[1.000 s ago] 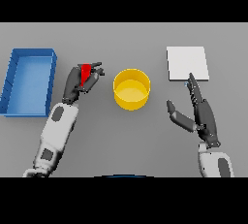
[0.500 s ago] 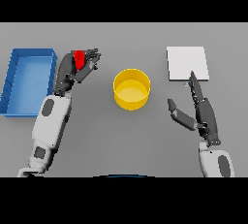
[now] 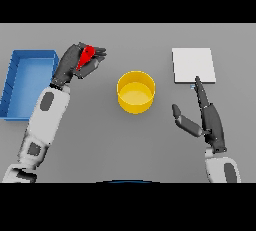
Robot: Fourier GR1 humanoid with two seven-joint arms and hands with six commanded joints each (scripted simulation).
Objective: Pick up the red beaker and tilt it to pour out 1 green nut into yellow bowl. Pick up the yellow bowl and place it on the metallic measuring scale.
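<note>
Our left hand has its fingers curled round the red beaker, holding it tilted above the grey bench, between the blue tray and the yellow bowl. Our right hand hovers with straight fingers, thumb spread, just below the metallic measuring scale, holding nothing.

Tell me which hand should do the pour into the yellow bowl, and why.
The left hand. Its fingers are already curled round the red beaker, held just left of the yellow bowl. The right hand lies open and holds nothing, near the metallic scale.
</note>
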